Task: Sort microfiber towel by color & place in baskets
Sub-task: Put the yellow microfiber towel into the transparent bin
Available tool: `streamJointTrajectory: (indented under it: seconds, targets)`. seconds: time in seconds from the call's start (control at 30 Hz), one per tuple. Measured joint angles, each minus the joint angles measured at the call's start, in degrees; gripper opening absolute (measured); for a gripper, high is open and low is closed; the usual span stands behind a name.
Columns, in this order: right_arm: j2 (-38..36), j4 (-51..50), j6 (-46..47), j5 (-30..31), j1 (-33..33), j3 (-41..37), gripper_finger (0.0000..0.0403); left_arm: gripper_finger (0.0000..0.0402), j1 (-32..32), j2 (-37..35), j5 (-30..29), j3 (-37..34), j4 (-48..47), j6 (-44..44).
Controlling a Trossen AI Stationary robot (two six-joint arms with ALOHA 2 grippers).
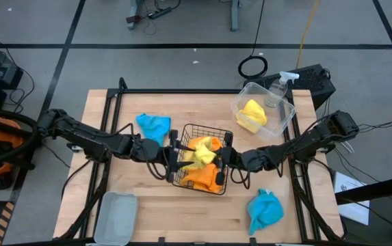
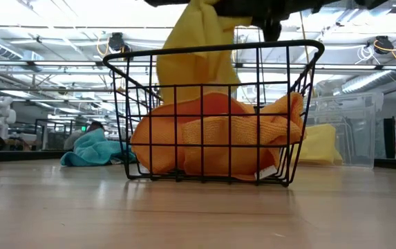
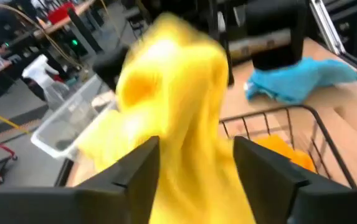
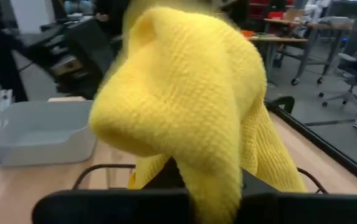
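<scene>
Right now we see both arms meeting over the black wire basket [image 1: 199,158] in the middle of the counter [image 1: 182,212]. Our left claw [image 1: 176,156] is at the basket's left rim, and our right claw [image 1: 224,158] is at its right rim. A yellow towel [image 1: 203,154] hangs between them, lifted above the basket. In the left wrist view the yellow towel [image 3: 172,118] sits between the left claw's fingers [image 3: 134,171], and that claw is letting go of it. In the right wrist view the same towel [image 4: 178,106] drapes over the right claw, and that claw is pinching it.

Inside the basket lie the orange towels [image 2: 211,138], bunched up and filling the bottom.

The second yellow towel [image 1: 253,115] rests in the clear plastic tub [image 1: 284,116] at the far right of the counter. A spray bottle [image 1: 278,89] stands inside that tub.

One teal towel [image 1: 153,126] lies on the counter near the basket's far left corner. The other teal towel [image 1: 264,210] lies on the counter near the right front.

The pale grey-blue tray [image 1: 115,217] sits at the front left corner of the counter, well apart from the basket.
</scene>
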Motion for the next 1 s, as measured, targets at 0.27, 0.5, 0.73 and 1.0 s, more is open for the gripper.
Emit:
streamJointTrajectory:
  seconds: [0.27, 0.5, 0.73, 1.0]
  targets:
    - [-1.06, -0.72, -10.67, -8.71, 5.37, 0.00, 0.0003, 0.0256, -1.32, -0.55, 0.11, -0.86, -5.04, 2.08]
    - [-1.02, 1.42, -19.44, -10.93, 8.42, 0.00, 0.0003, 0.0255, -0.92, 1.16, 16.85, -1.90, -0.66, 4.16]
    - [-1.02, 2.84, -23.92, -10.86, 8.90, 0.00, 0.0003, 0.0241, -0.78, 5.57, 16.36, -1.90, 3.90, 9.19]
    - [-1.00, 0.73, -24.27, -12.12, 9.98, 0.00, 0.0003, 0.0138, 0.90, 6.98, 14.62, -1.90, 6.06, 8.68]
